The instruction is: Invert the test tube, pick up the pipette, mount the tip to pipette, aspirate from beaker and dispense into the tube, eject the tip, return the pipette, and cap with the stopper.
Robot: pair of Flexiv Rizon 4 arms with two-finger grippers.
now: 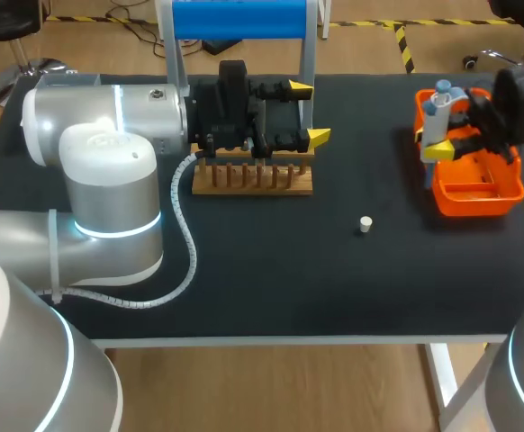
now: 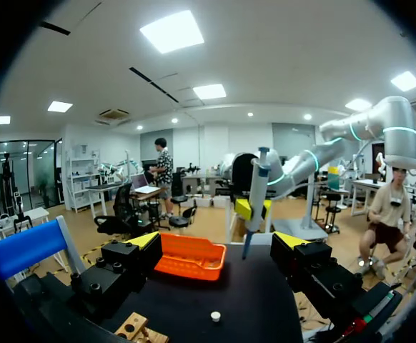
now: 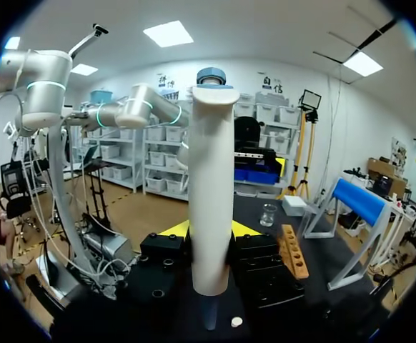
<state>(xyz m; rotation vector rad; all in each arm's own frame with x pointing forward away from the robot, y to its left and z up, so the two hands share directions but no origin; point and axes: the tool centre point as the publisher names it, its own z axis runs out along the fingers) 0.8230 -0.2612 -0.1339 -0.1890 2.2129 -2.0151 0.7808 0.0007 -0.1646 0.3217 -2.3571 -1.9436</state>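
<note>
My right gripper [image 1: 444, 130] is shut on the white pipette [image 1: 438, 108] and holds it upright over the orange tray [image 1: 478, 193] at the right. In the right wrist view the pipette [image 3: 211, 186] stands between the yellow tips of that gripper [image 3: 209, 230]. My left gripper [image 1: 310, 113] is open and empty above the wooden rack [image 1: 253, 177], and faces the pipette [image 2: 256, 189] from across the table. The white stopper [image 1: 365, 224] lies on the mat between them. A glass beaker [image 3: 267, 214] stands past the rack [image 3: 294, 250]. A test tube shows in part in the rack, behind the left gripper's fingers.
A stand with a blue bar [image 1: 239, 18] rises behind the rack at the table's back edge. In the left wrist view, beyond the open gripper [image 2: 216, 241], lie the stopper [image 2: 215, 315] and the orange tray [image 2: 190, 257].
</note>
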